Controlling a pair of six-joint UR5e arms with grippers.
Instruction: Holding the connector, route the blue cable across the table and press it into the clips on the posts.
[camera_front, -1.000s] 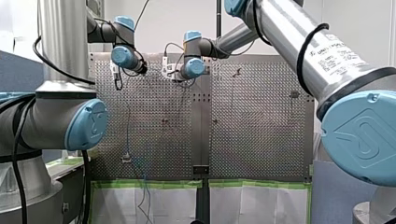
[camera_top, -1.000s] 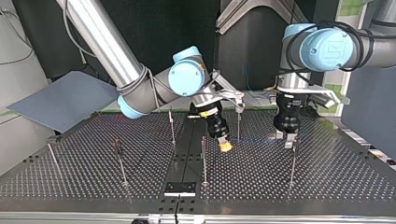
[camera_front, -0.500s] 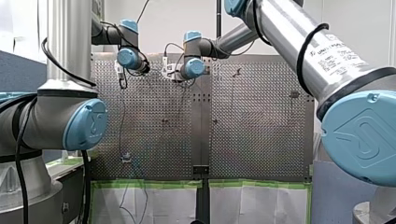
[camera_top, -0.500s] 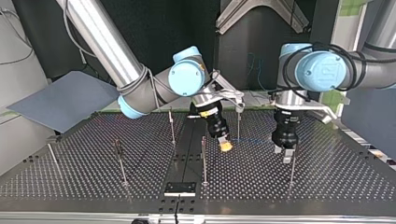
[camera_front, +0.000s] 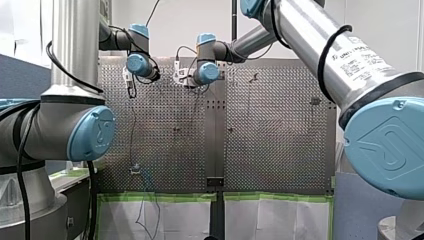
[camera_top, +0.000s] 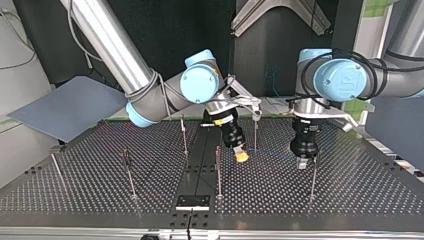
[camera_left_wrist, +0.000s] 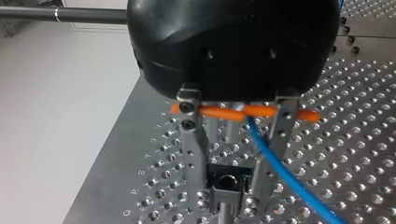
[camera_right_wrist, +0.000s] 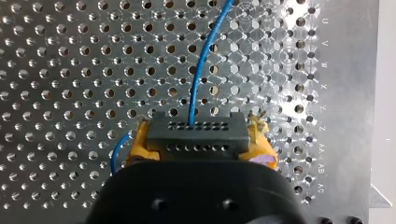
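The right gripper (camera_right_wrist: 200, 140) has its yellow pads (camera_right_wrist: 140, 145) closed on the black connector (camera_right_wrist: 198, 130), low over the table (camera_top: 350, 195) near its middle. The blue cable (camera_right_wrist: 198, 79) leaves the connector's face toward 12 o'clock from that gripper. Seen from across the table, the left gripper (camera_top: 303, 162) hangs at about 3 o'clock from the right one. Its fingers are parted and pinch nothing. The cable runs loose through the gap, and a black clip (camera_left_wrist: 227, 179) on its post (camera_left_wrist: 225, 215) sits between the tips. I judge the routing to be at this clip. The next move calls for a straight push down to seat the cable, with the connector end held taut. The clips are the only holders here. I cannot tell whether this one has the cable in it, and the other posts (camera_top: 129, 172) are too small to read.
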